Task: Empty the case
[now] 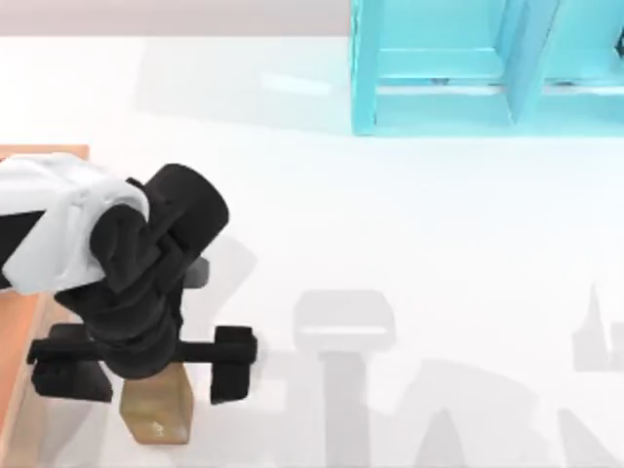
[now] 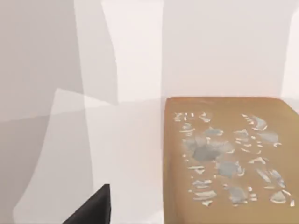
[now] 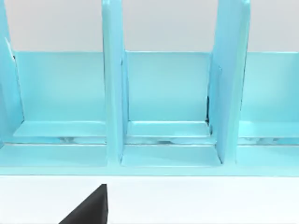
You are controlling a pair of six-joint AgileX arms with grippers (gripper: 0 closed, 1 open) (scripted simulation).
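The case [image 1: 18,331] shows as an orange-brown strip with a lighter rim at the table's left edge, mostly covered by my left arm. A small tan cube [image 1: 156,414] rests on the white table just right of the case, near the front edge. My left gripper [image 1: 151,375] hovers over the cube, open, with its fingers [image 1: 234,366] spread far wider than the cube. In the left wrist view the cube [image 2: 229,158] shows a top speckled with pale flecks, and one dark fingertip [image 2: 96,210] sits apart from it. My right gripper [image 3: 91,210] faces the shelf unit.
A turquoise shelf unit [image 1: 487,68] with upright dividers stands at the back right; the right wrist view looks straight into its compartments [image 3: 166,93]. Bare white table [image 1: 409,224] stretches between the cube and the shelf.
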